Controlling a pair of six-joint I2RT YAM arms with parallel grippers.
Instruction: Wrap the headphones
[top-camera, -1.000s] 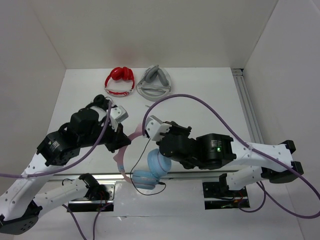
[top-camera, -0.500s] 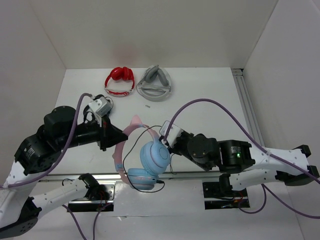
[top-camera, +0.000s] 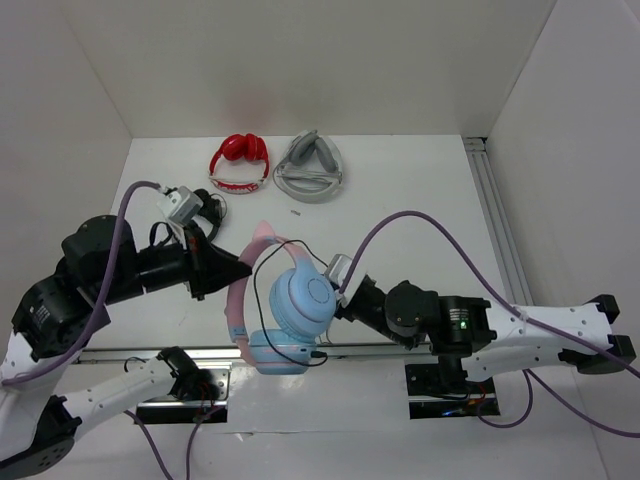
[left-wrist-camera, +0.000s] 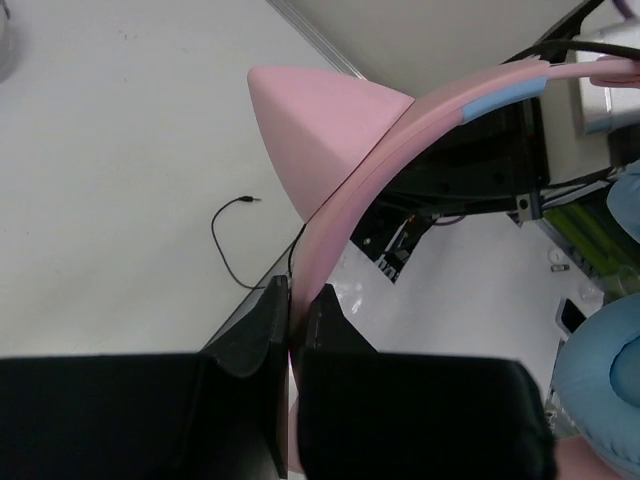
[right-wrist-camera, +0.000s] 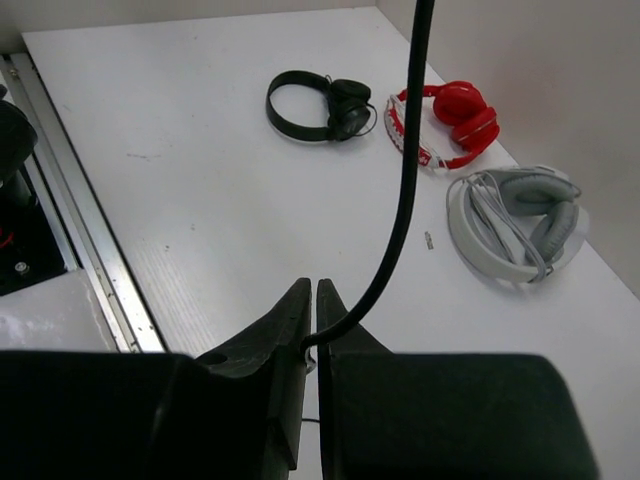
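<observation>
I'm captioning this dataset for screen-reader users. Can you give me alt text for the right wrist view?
The right gripper pinches a thin black cable that rises out of the top of the frame. Beyond it, on the white table, lie black headphones, red-and-white headphones and grey headphones.

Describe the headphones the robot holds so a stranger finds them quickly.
Look at the near edge of the table, between the two arms. The headphones are held by the left tool. Only they have light blue cups and a pink cat-eared band; the red pair, grey pair and black pair lie farther back.
</observation>
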